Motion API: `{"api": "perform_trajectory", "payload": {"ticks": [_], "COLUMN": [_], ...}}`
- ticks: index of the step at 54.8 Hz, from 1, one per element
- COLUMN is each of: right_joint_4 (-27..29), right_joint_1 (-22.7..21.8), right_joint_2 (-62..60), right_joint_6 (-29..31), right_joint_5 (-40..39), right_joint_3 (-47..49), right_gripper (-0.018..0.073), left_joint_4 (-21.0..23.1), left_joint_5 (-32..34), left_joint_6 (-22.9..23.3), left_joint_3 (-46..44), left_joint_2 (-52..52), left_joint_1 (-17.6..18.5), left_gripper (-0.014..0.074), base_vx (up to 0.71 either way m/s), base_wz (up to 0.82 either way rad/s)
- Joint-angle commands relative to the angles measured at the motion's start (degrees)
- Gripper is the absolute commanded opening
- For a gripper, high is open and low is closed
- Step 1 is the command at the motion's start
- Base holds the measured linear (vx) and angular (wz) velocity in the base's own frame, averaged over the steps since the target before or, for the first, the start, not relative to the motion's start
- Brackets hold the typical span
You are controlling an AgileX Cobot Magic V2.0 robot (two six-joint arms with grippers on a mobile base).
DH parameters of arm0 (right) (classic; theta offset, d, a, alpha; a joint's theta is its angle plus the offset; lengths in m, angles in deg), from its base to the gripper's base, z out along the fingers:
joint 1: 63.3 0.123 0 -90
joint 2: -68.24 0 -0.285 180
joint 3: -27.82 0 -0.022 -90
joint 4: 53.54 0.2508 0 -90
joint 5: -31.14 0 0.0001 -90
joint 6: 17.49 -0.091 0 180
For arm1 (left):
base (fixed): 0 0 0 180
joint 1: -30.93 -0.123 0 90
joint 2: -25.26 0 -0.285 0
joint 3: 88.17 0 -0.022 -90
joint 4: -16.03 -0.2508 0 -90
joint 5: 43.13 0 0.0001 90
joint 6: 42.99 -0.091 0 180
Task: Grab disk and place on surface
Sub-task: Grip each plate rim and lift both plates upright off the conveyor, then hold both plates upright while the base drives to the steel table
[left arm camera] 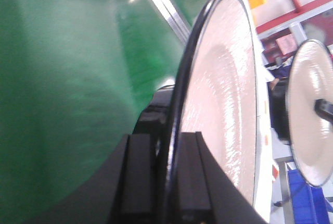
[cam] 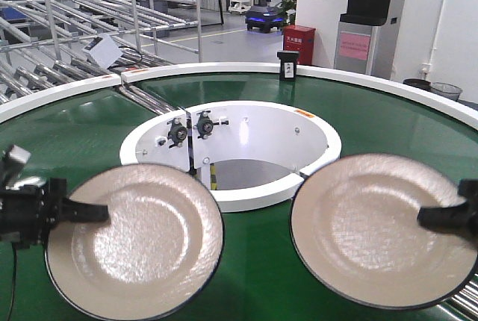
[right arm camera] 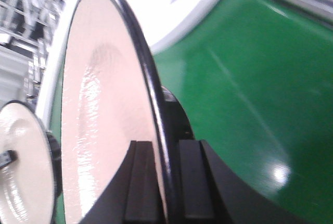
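Observation:
Two disks show: cream plates with black rims. My left gripper [cam: 101,213] is shut on the left rim of the left disk [cam: 138,239], holding it over the green belt. In the left wrist view the gripper [left arm camera: 164,136] clamps that disk's [left arm camera: 223,94] edge between both fingers. My right gripper [cam: 427,218] is shut on the right rim of the right disk [cam: 377,224]. The right wrist view shows that gripper [right arm camera: 165,143] pinching its disk's [right arm camera: 104,94] rim. The surface is in view.
The curved green conveyor belt [cam: 75,134] lies under both disks, with a white inner ring [cam: 246,116] around a central opening. A black device [cam: 287,65] sits on the far white rim. Metal roller racks [cam: 112,7] stand behind left; rollers [cam: 467,298] at lower right.

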Motion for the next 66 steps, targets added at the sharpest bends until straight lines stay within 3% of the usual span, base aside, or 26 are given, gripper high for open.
{"api": "perform_trajectory", "payload": {"ticks": [1, 16, 66], "right_joint_4": [6.6, 6.7, 6.7], "right_joint_1": [-0.7, -0.7, -0.7], "right_joint_2": [-6.6, -11.1, -11.1], "right_joint_6": [-1.3, -2.0, -2.0], "right_joint_5": [3.4, 3.2, 3.3], "right_joint_3": [1.8, 1.8, 1.8], "right_gripper": [-0.0009, -0.0009, -0.0009], "left_joint_4": [8.5, 8.9, 8.7], "left_joint_5": [-3.6, 0.5, 0.4], "left_joint_6": [1.3, 3.9, 3.8], "left_joint_3": [-1.9, -1.9, -1.9], "left_joint_2": [-6.6, -12.1, -12.0], "left_joint_1": [0.1, 0.1, 0.1], "left_gripper": [-0.0004, -0.0001, -0.0001], "base_vx": [0.0, 0.0, -0.01], "base_wz": [0.0, 0.0, -0.02]}}
